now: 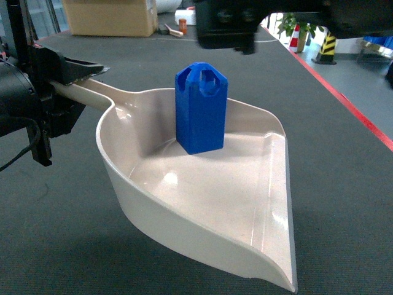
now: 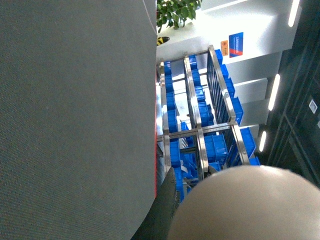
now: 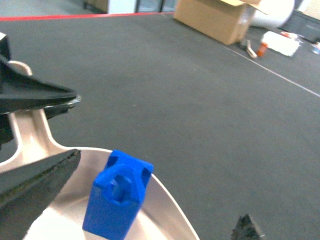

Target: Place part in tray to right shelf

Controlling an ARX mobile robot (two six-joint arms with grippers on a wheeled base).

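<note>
The blue part (image 1: 201, 107) stands upright inside the beige tray (image 1: 245, 203), near its back wall. My left gripper (image 1: 69, 75) is shut on the tray's long handle at the left. Its black finger (image 2: 165, 210) presses against the beige handle (image 2: 245, 205) in the left wrist view. My right gripper (image 1: 226, 31) hangs open just above the part, touching nothing. From the right wrist the part (image 3: 116, 197) shows between the spread fingers of the right gripper (image 3: 160, 192). The right shelf (image 2: 200, 131), a steel rack, appears far off in the left wrist view.
Dark grey flooring lies under the tray, with a red line (image 1: 350, 104) along its right edge. A cardboard box (image 1: 110, 17) and small items (image 1: 178, 27) lie far behind. Several blue crates (image 2: 216, 145) fill the rack. A plant and cone (image 1: 298, 34) stand back right.
</note>
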